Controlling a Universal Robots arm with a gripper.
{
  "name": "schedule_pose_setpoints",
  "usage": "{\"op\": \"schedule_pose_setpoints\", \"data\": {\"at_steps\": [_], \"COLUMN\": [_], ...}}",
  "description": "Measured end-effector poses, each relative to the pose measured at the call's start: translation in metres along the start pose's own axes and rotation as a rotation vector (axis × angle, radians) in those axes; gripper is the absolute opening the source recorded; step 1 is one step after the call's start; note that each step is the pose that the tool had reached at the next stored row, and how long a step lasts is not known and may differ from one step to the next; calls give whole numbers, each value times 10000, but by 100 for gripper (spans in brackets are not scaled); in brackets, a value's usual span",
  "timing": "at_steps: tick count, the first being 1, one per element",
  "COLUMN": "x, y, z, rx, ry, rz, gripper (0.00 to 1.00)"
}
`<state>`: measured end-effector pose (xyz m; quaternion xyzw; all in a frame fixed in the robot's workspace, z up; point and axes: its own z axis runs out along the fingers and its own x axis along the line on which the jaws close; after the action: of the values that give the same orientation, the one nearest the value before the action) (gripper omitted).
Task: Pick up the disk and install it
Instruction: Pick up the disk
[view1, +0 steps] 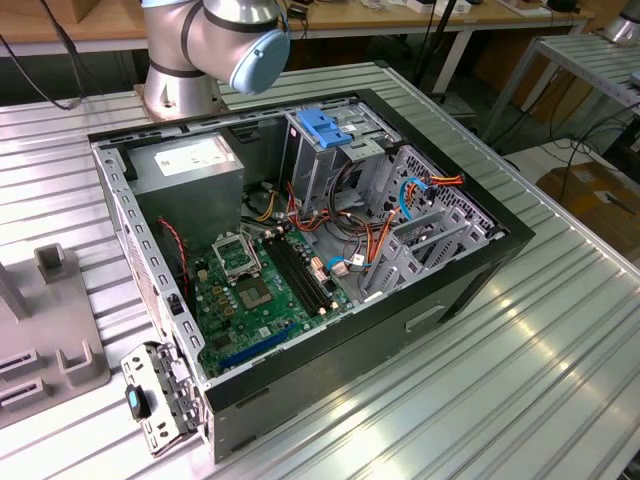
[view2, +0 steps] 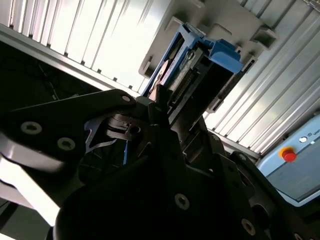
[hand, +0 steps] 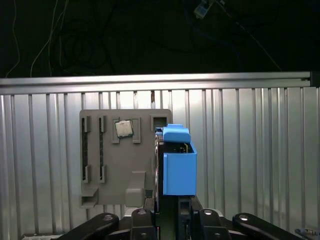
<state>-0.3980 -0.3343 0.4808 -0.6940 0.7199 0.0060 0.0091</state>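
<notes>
The arm (view1: 215, 40) is based at the far side of the case (view1: 300, 250). In the first wrist view the gripper (hand: 168, 214) points down at the ribbed table (hand: 250, 150). Its jaws are narrow, closed on the disk (hand: 179, 167). The disk is held on edge above a grey holder (hand: 120, 165), with its long axis in line with the gripper and its blue end toward the holder.
</notes>
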Motion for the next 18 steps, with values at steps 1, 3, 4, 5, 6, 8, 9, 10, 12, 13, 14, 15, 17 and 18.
{"op": "schedule_pose_setpoints", "data": {"at_steps": [1,3,4,5,6,8,9,10,12,13,14,15,17,18], "x": [-1,-2,-3,-4,-5,-8,-9,-10,-13,-14,-15,-16,-18,-19], "y": [-20,-67,-91,-119,-144,-204,-243,-271,-362,-385,-408,-430,-486,-508], "z": [0,0,1,0,0,1,1,1,1,2,2,2,2,2], "rx": [-1,-1,-1,-4,-3,-3,-5,-5,-9,-9,-10,-11,-14,-16], "ry": [-6,-23,-34,-45,-59,-94,-119,-140,-220,-245,-271,-298,-373,-403], "rz": [0,0,0,0,0,0,1,1,-1,-1,-2,-3,-5,-6], "gripper": [35,35,35,35,35,35,35,35,35,35,35,35,35,35]}}
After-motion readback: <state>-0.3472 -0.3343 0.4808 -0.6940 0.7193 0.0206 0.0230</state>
